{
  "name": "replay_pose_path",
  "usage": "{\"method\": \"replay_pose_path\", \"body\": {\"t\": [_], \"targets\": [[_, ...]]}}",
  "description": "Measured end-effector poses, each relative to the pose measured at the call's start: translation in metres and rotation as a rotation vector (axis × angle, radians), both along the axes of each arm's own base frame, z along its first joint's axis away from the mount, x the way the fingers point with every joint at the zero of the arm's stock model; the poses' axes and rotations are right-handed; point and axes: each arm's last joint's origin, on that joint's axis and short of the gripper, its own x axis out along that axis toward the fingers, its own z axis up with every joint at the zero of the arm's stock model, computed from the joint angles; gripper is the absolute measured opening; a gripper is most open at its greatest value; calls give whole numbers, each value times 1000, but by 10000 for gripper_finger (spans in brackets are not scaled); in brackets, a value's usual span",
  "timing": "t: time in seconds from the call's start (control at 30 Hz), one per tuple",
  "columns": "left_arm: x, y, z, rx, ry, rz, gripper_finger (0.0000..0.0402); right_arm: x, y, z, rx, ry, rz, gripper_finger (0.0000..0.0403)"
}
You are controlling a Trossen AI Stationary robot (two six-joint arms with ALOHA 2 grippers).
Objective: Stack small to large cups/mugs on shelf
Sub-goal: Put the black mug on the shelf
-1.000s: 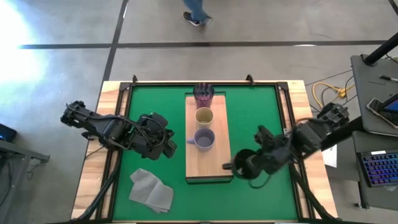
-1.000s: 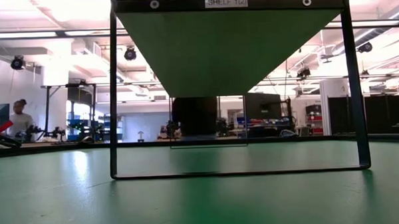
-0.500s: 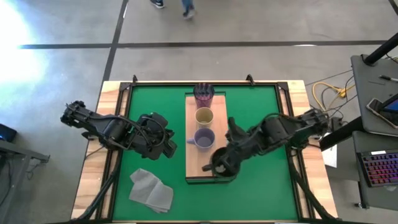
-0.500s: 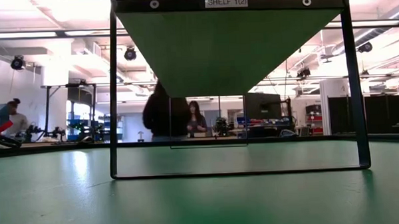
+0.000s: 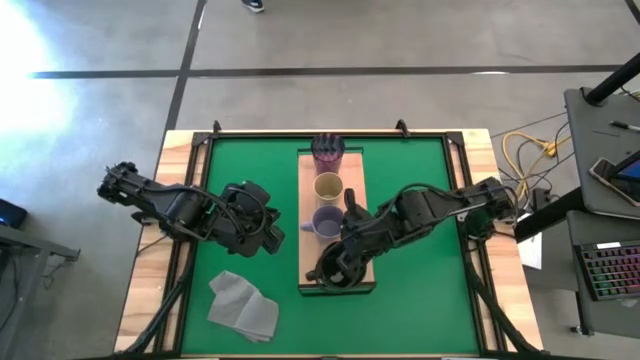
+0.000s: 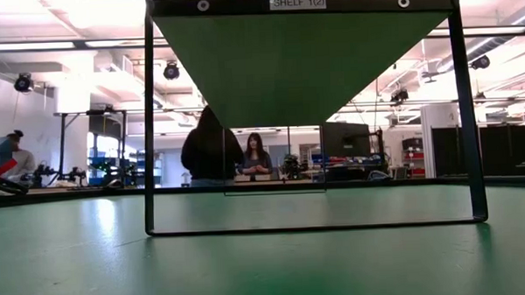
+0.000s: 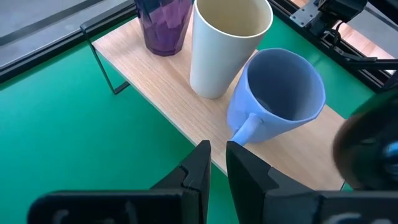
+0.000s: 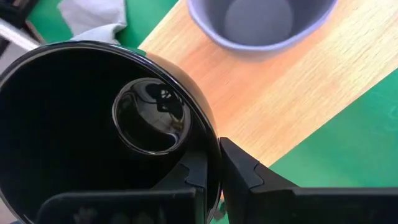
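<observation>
The shelf [image 5: 315, 255] is a light-wood board on a dark frame in the middle of the green mat. On it stand, in a row from the far end, the purple ribbed tumbler [image 5: 327, 152], the cream cup [image 5: 328, 187] and the lavender mug [image 5: 327, 222]. My right gripper [image 5: 347, 260] is shut on the black mug [image 5: 333, 274] over the shelf's near end. My left gripper [image 5: 268, 238] is shut and empty over the mat, left of the shelf; its wrist view shows the lavender mug [image 7: 283, 93] and the cream cup [image 7: 227, 43]. My right gripper holds the black mug by its rim [image 8: 210, 140], on the side toward the table's right. One finger [image 8: 194, 177] is inside the mug and one finger [image 8: 239, 171] outside. The mug is upright, mouth up. Whether its base touches the shelf, I cannot tell.
A crumpled grey cloth [image 5: 243, 305] lies on the mat at the near left. The low view shows the shelf's underside [image 6: 299, 59] and its dark frame legs [image 6: 148, 125]. People stand in the room beyond the table.
My right gripper has carried the black mug toward the table's left edge, from over the mat right of the shelf to over the shelf's near end, just near of the lavender mug. The mug has stayed upright.
</observation>
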Motion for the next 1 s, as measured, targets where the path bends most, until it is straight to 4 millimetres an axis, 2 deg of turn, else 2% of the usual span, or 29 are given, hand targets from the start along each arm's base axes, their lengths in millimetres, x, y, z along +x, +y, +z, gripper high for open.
{"method": "replay_pose_path", "body": {"t": [0.37, 1.0], "targets": [[0, 0, 0, 18, 12, -19, 37, 20, -3, -24, -39, 55, -39, 13], [-2, 1, -2, 31, 41, -19, 37, 26, -13, -39, 1, 138, -50, 23]]}}
